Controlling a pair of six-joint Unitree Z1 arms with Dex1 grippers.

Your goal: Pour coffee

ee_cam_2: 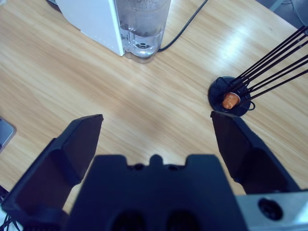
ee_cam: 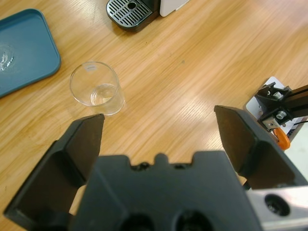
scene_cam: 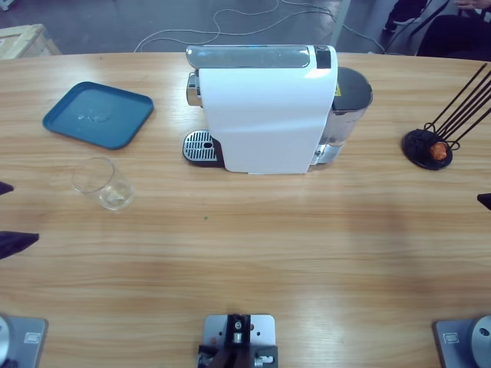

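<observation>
A small clear tumbler (scene_cam: 103,184) (ee_cam: 95,89) stands upright on the wooden table, left of the white coffee machine (scene_cam: 265,107). I see no dark brown coffee in the tumbler or anywhere else. My left gripper (ee_cam: 159,118) is open and holds nothing, with the tumbler a little beyond its left jaw. In the high view only its jaw tips show at the left edge (scene_cam: 19,213). My right gripper (ee_cam_2: 156,119) is open and empty over bare table, facing the machine's water tank (ee_cam_2: 142,24). In the high view a sliver of the right gripper (scene_cam: 485,201) shows at the right edge.
A blue tray (scene_cam: 98,115) (ee_cam: 24,48) lies behind the tumbler at the far left. The machine's drip grille (scene_cam: 201,146) (ee_cam: 130,9) faces left. A black capsule stand (scene_cam: 428,148) (ee_cam_2: 231,96) with thin rods holds an orange capsule (ee_cam_2: 232,100) at the right.
</observation>
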